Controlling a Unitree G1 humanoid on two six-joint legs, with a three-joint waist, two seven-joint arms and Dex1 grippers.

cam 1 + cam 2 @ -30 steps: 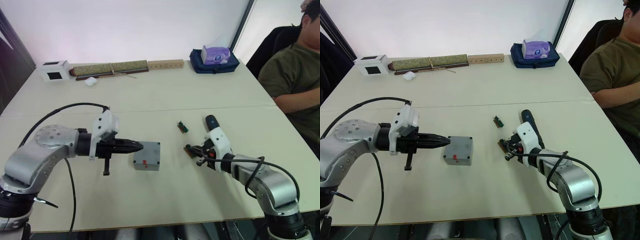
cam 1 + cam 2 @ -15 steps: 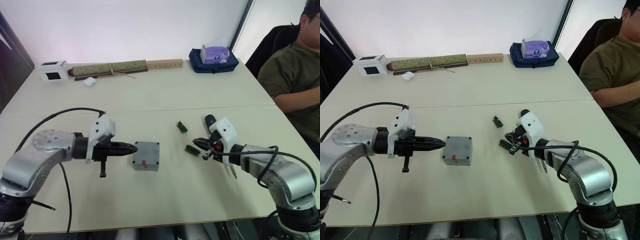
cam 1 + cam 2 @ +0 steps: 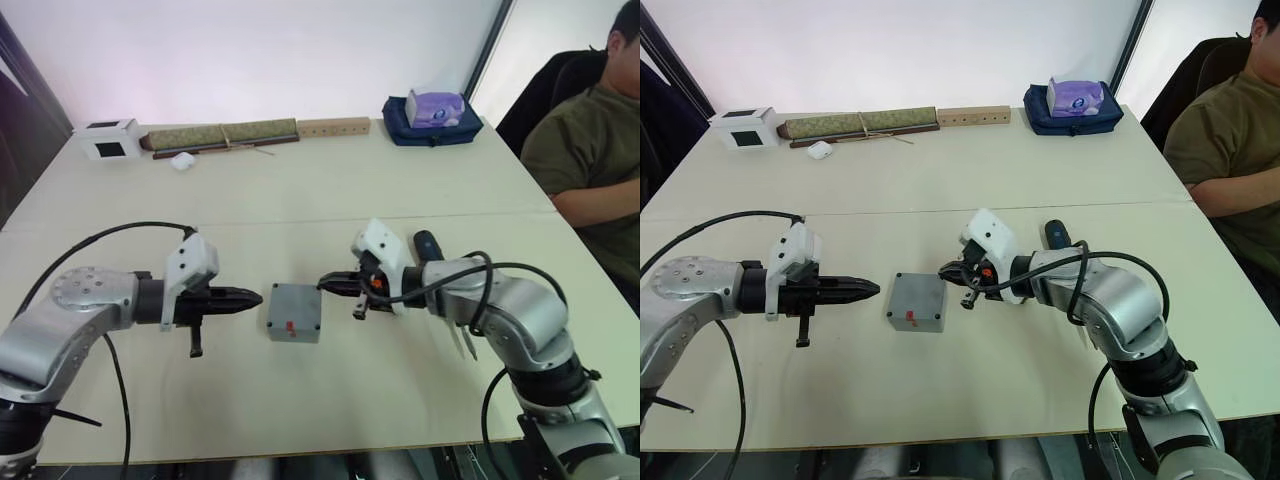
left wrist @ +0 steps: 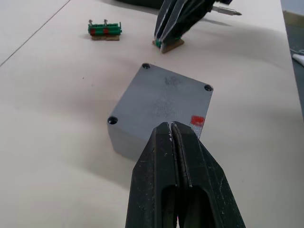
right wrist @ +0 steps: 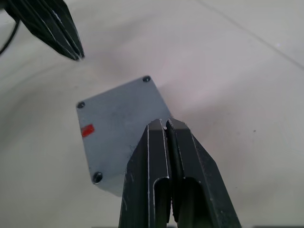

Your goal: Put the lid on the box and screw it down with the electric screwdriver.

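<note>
Currently the lid point(image 3: 294, 312) sits on the box point(image 4: 124, 138), flush, red mark facing up, dark screw heads at the corners, on the surface point(image 3: 330, 180) between the two arms. Left gripper point(image 3: 254, 297) points at the box's left side from just beside it, fingers pressed together, holding nothing. Right gripper point(image 3: 328, 284) points at the box's right upper edge from just beside it, fingers also pressed together and empty. The electric screwdriver point(image 3: 1055, 235) lies on the surface behind the right forearm, close to the right gripper and mostly hidden by the arm. Small green terminal part point(image 4: 104, 31) lies on the surface past the box; a second green and tan piece point(image 4: 169, 43) sits under the right fingertips in the left wrist view. Seated person point(image 3: 590, 160) at the far right edge of the surface.

Judgement: lid placement looks done; whether the screws are tightened cannot be told.

Risks:
- Both grippers flank a light, unclamped box; a closed fingertip nudging a side could slide or rotate it.
- Right arm would have to swing back for the screwdriver; its cable or forearm could sweep the small parts or roll the tool away.
- If the box turns, screw heads shift and the bit could miss or slip off.
</note>
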